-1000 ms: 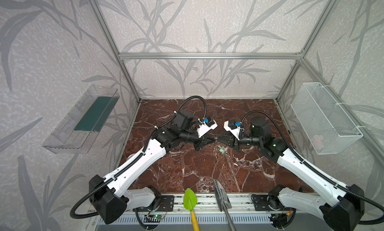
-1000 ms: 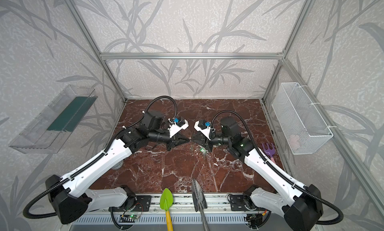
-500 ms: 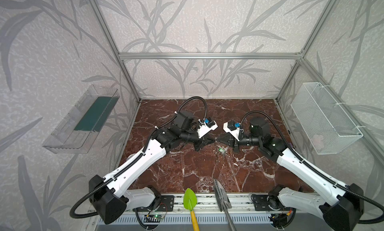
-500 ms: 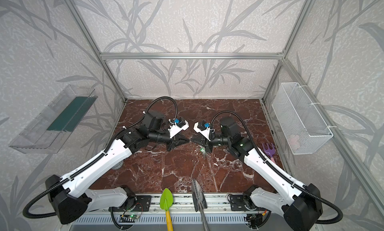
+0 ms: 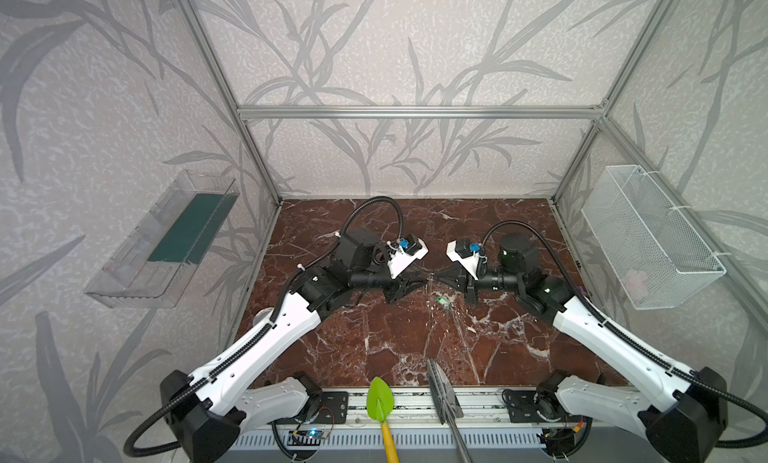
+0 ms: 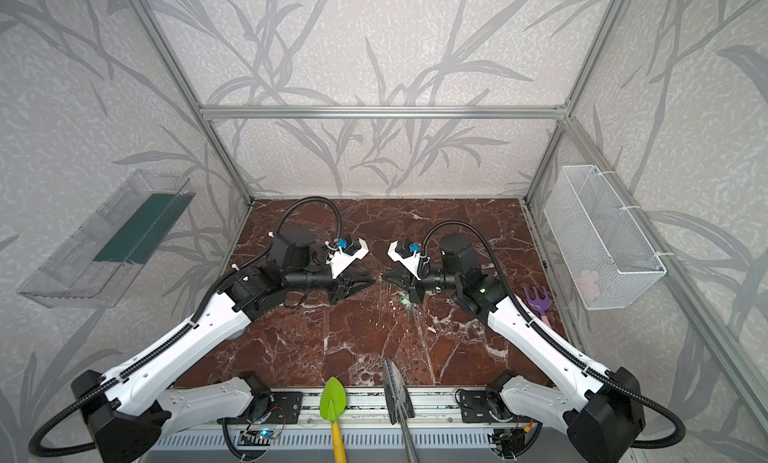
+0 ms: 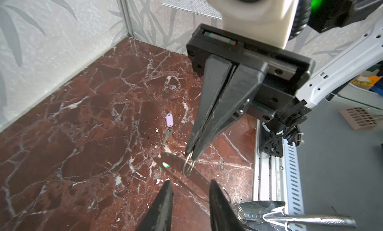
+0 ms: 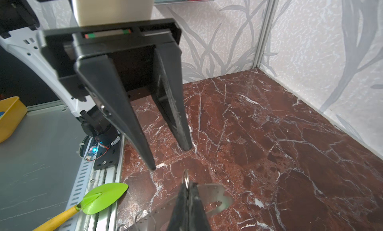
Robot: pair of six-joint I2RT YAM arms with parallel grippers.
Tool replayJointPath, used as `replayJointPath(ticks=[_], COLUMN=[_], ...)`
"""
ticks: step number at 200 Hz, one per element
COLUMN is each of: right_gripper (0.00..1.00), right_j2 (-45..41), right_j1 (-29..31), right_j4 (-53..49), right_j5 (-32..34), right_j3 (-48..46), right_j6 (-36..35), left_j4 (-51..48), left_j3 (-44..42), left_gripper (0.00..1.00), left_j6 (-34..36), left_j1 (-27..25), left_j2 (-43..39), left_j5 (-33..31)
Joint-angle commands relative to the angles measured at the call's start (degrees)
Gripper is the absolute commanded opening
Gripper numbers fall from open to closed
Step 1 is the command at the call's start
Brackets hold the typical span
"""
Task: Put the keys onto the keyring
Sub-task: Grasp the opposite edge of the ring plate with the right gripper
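In the left wrist view my right gripper [image 7: 191, 155] is shut on the keyring [image 7: 188, 167], pinching its thin metal ring, which hangs from the fingertips. A flat grey tag [image 8: 217, 195] with a cut-out and small edge holes lies behind the ring; whether they join I cannot tell. My left gripper [image 7: 190, 183] faces it a short way off, open and holding nothing. Both top views show the two grippers [image 5: 422, 280] [image 5: 432, 277] tip to tip above the floor. Of the keys, the green one [image 5: 442, 301] lies below them and the lilac one [image 7: 169, 121] farther back.
A green shovel [image 5: 379, 398] and a grey metal blade [image 5: 442, 388] lie across the front rail. A purple rake [image 6: 538, 298] sits by the right arm. A wire basket [image 5: 648, 236] hangs on the right wall and a clear shelf [image 5: 166, 240] on the left wall.
My left gripper's jaws have parted and now stand off the ring. The right gripper closed on the ring and still holds it. The right arm has barely shifted; the left has drawn back to the left.
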Motion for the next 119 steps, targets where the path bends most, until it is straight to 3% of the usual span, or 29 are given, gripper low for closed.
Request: replayJointPath(ticks=[1,44,65,119], right_gripper=[0.00,0.00,0.00,0.00], right_j2=[-0.20,1.09,2.10,4.23], right_j1=[0.19,-0.14,-0.56,-2.62], right_j4=[4.98,11.16,14.00,17.57], right_j5=[2.53,-0.63,-4.29,-10.76], right_j3=[2.04,2.82,4.35,7.43], right_j6=[2.02,4.64,5.34,4.75], left_j4=[7.90,22.28,31.08,33.08], left_j3=[-3.72,-10.40,-14.03,-11.23], left_gripper=[0.35,0.37,0.48,0.45], left_j6=[-3.00,-7.93,-6.87,-8.15], left_j1=[-0.02,1.09,2.15,8.84], left_j2=[-3.26,-6.22,-7.74,-4.95], left_j5=[-4.94,-8.06,-3.15,10.07])
